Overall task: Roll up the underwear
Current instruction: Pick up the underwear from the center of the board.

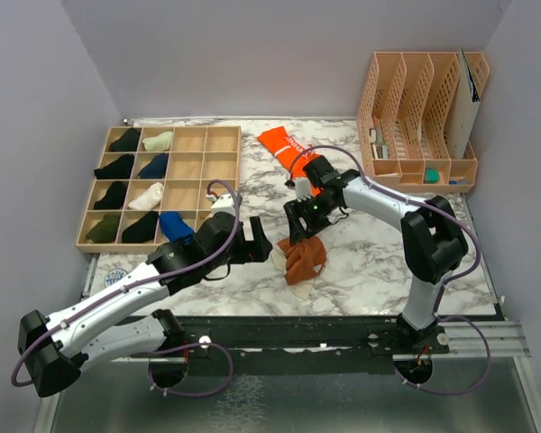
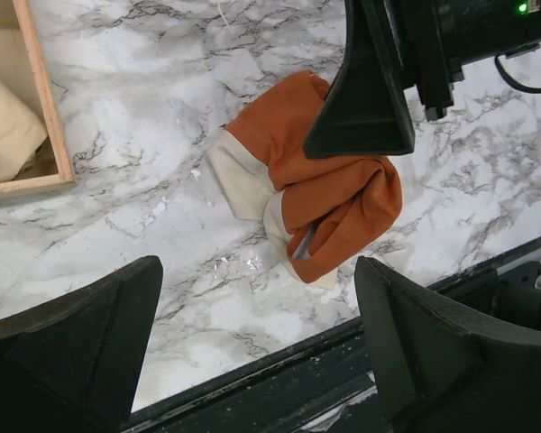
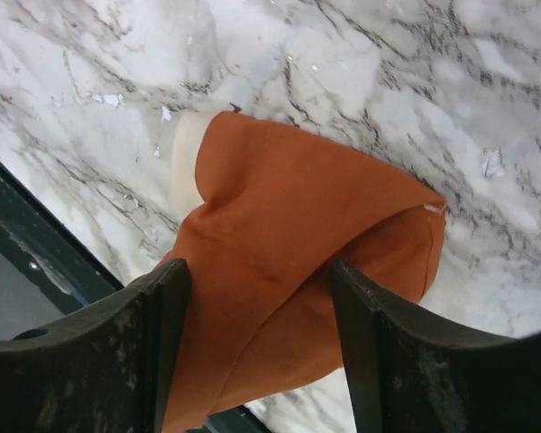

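The rust-brown underwear (image 1: 305, 257) lies bunched on the marble near the table's front edge, its cream lining showing; it also shows in the left wrist view (image 2: 334, 194) and the right wrist view (image 3: 288, 262). My right gripper (image 1: 299, 234) is open, pointing down over the cloth's far end with its jaws straddling the fabric (image 3: 260, 271); one of its fingers (image 2: 365, 99) rests on the cloth. My left gripper (image 1: 263, 250) is open and empty just left of the underwear (image 2: 257, 271). The bright orange strip (image 1: 287, 149) lies flat farther back.
A wooden compartment tray (image 1: 218, 167) holding several small fabric bundles stands at the back left; a blue bundle (image 1: 174, 225) sits at its near edge. A tan file organizer (image 1: 419, 117) stands at the back right. The black front rail (image 1: 343, 320) runs close below the underwear.
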Controlling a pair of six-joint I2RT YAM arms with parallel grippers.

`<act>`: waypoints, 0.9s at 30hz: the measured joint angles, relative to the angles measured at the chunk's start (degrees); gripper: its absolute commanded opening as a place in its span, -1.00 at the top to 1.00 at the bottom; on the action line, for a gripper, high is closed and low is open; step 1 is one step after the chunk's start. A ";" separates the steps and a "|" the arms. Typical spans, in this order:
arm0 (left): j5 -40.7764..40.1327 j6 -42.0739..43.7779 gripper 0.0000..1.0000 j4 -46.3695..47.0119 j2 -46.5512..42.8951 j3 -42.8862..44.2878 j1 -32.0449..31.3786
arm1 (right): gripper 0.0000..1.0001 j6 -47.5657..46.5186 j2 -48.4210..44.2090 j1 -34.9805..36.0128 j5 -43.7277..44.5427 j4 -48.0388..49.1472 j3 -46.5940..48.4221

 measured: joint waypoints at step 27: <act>-3.78 8.15 -0.98 -3.06 -2.25 7.63 15.78 | 0.99 31.39 -35.78 -0.63 2.01 18.67 -11.21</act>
